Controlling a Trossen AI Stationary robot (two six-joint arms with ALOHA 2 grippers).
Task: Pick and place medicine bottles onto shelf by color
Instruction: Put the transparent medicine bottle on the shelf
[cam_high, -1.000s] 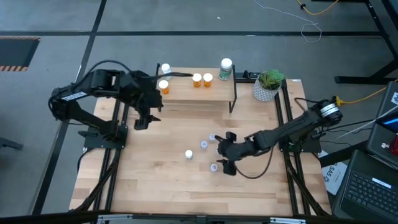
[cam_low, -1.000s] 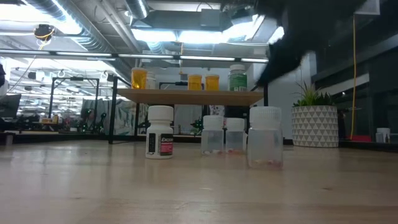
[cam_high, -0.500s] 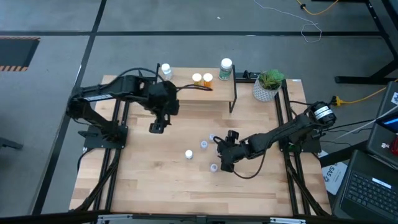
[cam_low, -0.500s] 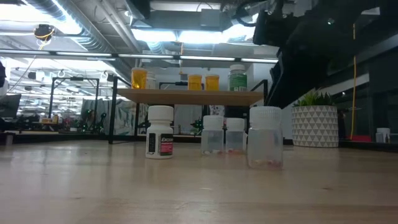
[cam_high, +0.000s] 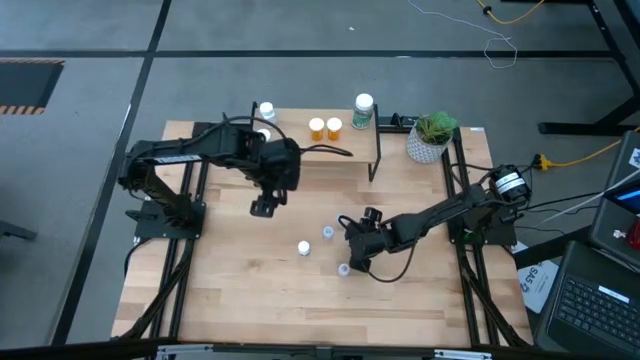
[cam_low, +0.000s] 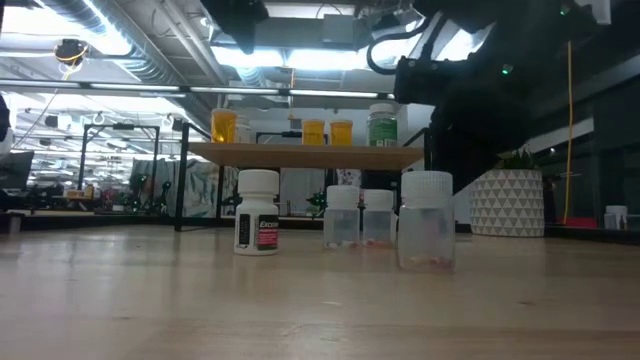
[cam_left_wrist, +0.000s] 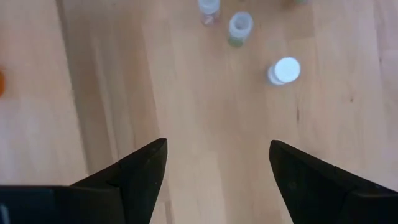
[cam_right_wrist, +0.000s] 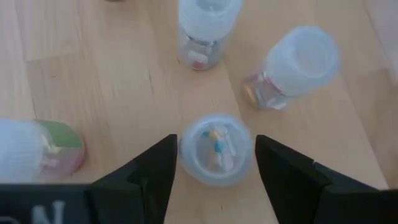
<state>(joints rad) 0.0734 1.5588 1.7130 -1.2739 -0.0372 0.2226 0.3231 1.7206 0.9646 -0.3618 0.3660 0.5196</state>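
Observation:
Several small clear bottles (cam_low: 341, 217) and a white bottle (cam_low: 257, 212) stand on the tabletop. On the shelf (cam_high: 330, 150) stand orange bottles (cam_high: 325, 127), a white one (cam_high: 266, 110) and the green-labelled bottle (cam_high: 363, 108). My right gripper (cam_right_wrist: 216, 180) is open and low over the table. Its fingers stand on either side of one clear bottle (cam_right_wrist: 216, 149), close to its wall. My left gripper (cam_high: 265, 205) is open above bare table in front of the shelf, with bottles (cam_left_wrist: 288, 70) farther off.
Two more clear bottles (cam_right_wrist: 292, 65) stand just beyond the one between my right fingers, and another (cam_right_wrist: 37, 146) is beside it. A white pot with a green plant (cam_high: 432, 138) stands right of the shelf. Bare table lies toward the near edge.
My left gripper has left the shelf's left end and swung toward the table's middle, still open. My right gripper has come down lower, closer among the clear bottles. No bottle has moved.

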